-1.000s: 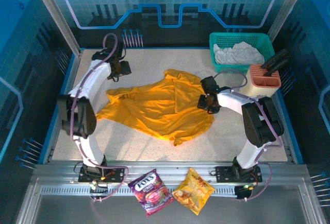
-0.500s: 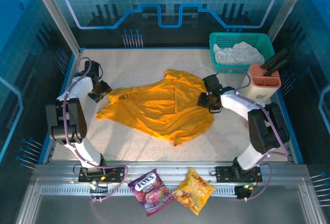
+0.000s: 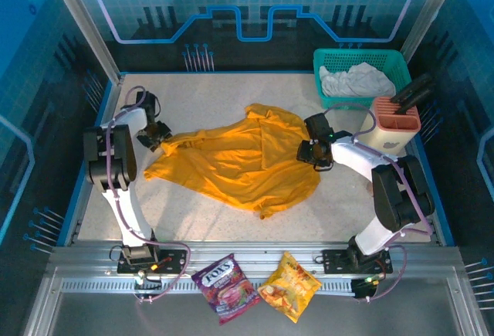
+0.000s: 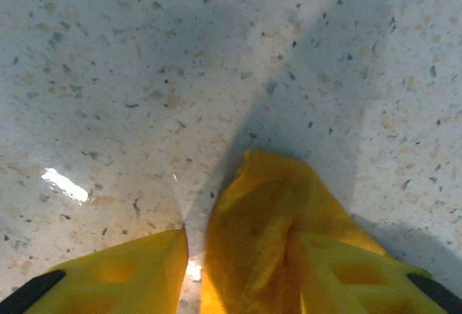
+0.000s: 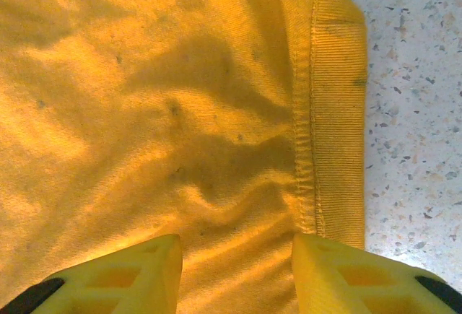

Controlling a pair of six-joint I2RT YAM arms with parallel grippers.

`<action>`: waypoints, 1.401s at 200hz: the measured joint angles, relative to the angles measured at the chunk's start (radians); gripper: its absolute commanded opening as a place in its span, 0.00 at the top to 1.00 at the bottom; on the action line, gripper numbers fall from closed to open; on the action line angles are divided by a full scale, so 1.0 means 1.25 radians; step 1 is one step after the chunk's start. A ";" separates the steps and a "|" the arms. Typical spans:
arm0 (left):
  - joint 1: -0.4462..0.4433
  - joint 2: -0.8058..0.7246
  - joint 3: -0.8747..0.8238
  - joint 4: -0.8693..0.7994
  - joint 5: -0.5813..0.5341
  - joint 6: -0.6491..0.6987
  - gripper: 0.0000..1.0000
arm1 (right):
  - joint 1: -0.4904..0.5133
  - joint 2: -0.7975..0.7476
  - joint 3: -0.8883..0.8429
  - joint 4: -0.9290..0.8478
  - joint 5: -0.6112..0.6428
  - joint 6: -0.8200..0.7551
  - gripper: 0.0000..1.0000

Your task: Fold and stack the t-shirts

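A golden-orange short-sleeved cloth t-shirt [image 3: 239, 158] is seen spread out and rumpled in the middle of the pale speckled worktop [image 3: 216, 96], not folded. A whitish-grey cloth t-shirt [image 3: 356, 79] is found bunched inside the green plastic mesh basket [image 3: 328, 62] at the far right corner, well apart from the orange one.

The left tool [image 3: 157, 136] is lowered to the worktop at the orange shirt's far-left end. From the left wrist, its yellow fingers [image 4: 108, 274] are seen apart, with a pointed tip [image 4: 267, 227] of the shirt lying between them. A sliver of bare worktop is left between cloth and one finger, so nothing is clamped.

The right tool [image 3: 315, 154] is set at the shirt's right edge. From the right wrist, its fingers [image 5: 123, 281] are held apart over the cloth, with the ribbed hem [image 5: 328, 112] by one finger. No fold is pinched.

Two glossy snack packets, a purple packet [image 3: 225, 286] and an orange packet [image 3: 289, 284], are noted on the metal ledge by the arm bases.
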 measured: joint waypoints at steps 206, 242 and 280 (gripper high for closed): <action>-0.062 0.245 0.616 -0.060 0.065 0.176 0.10 | 0.000 0.005 0.000 -0.034 0.022 0.003 0.65; -0.090 0.120 0.430 -0.063 0.045 0.193 0.07 | 0.001 -0.011 0.000 -0.054 0.018 0.003 0.60; -0.092 -0.172 0.242 -0.121 -0.012 0.169 0.12 | 0.035 -0.049 0.008 -0.066 -0.009 0.000 0.56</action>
